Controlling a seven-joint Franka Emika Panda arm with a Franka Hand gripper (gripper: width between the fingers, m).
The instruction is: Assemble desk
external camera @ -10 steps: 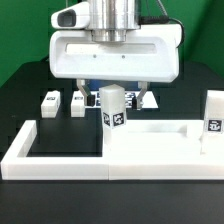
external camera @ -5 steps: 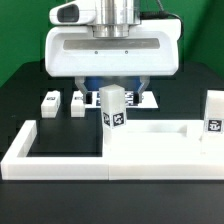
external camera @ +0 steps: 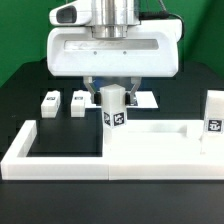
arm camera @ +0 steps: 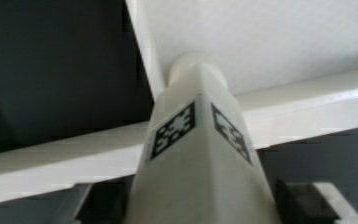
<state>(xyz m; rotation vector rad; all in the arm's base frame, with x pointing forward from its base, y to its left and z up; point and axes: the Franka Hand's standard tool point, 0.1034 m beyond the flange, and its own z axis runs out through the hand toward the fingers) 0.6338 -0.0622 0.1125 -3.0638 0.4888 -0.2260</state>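
Note:
The desk's white tabletop [external camera: 160, 145] with its raised rim lies flat on the black table. At its corner toward the exterior view's left, a tagged square leg [external camera: 113, 105] stands upright. My gripper [external camera: 114, 97] hangs straight above it. Its two fingers press the sides of the leg's upper end. In the wrist view the leg [arm camera: 202, 150] fills the middle, with a dark finger pad [arm camera: 101, 205] tight against it on each side. A second leg [external camera: 213, 115] stands upright at the tabletop's far right. Two more legs [external camera: 50, 102] [external camera: 79, 100] lie on the table behind.
The long white border frame [external camera: 30, 150] runs along the front and up the exterior view's left. The marker board [external camera: 150, 100] shows partly behind my gripper. Black table surface lies between the frame's left arm and the tabletop.
My fingers have closed inward from wide apart onto the sides of the upright leg. The hand has stayed at about the same height. The leg has not moved.

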